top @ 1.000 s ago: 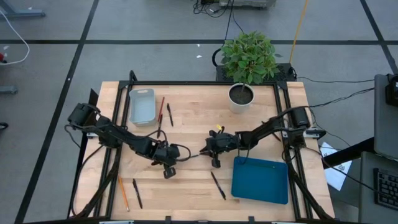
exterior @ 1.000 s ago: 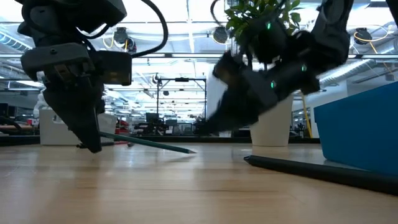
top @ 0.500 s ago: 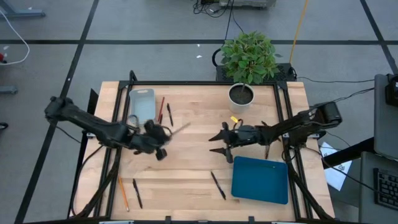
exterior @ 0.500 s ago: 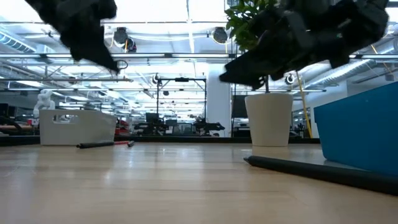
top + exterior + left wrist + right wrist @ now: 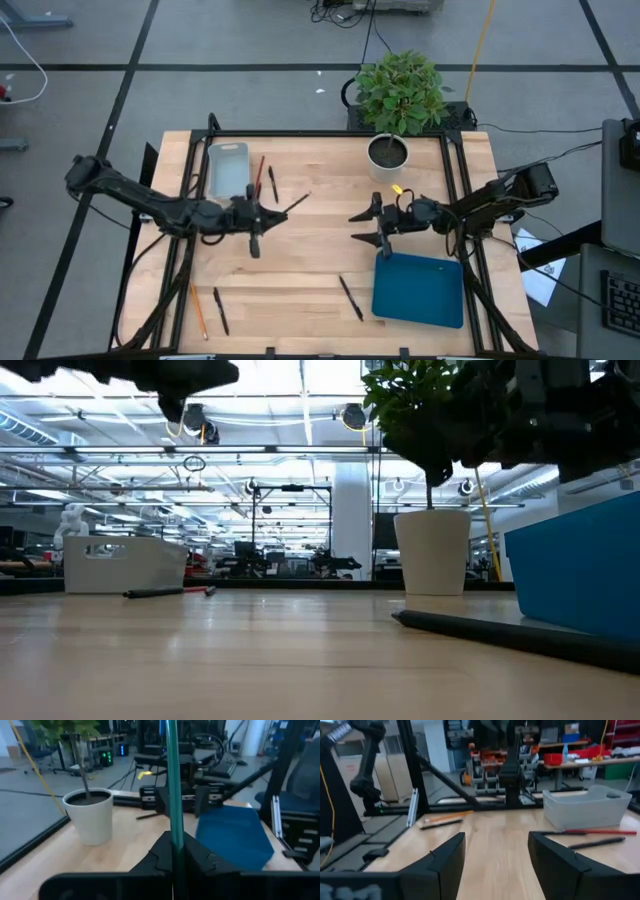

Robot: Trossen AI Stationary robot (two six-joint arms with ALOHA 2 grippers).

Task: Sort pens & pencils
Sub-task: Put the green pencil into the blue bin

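Note:
My left gripper [image 5: 258, 218] is shut on a green pencil [image 5: 290, 204] above the table's middle left, next to a white tray [image 5: 228, 170]. My right gripper [image 5: 372, 226] hangs open with nothing between its fingers, by the far edge of a blue tray [image 5: 418, 290]. A red pencil [image 5: 259, 178] and a black pen [image 5: 272, 184] lie flat beside the white tray. Another black pen [image 5: 350, 297] lies left of the blue tray. An orange pencil [image 5: 198, 310] and a black pen [image 5: 220, 310] lie near the front left. My left gripper pinches the green pencil near one end [image 5: 175, 845] between its two fingers. The pencil runs on along the fingers and sticks out past their tips toward the table's right and far side. It is lifted clear of the table.
A white pot [image 5: 387, 156] with a leafy plant stands at the far edge, right of centre. The table's middle between the two grippers is bare wood. In the low view the pen [image 5: 500, 630] lies in front of the blue tray's wall [image 5: 580, 570].
The two grippers met at the table's middle on the green pencil. My right gripper has opened, let go and drawn back toward the right edge. My left gripper has risen with the pencil, lifting it off the table, and moved toward the far edge and the white tray.

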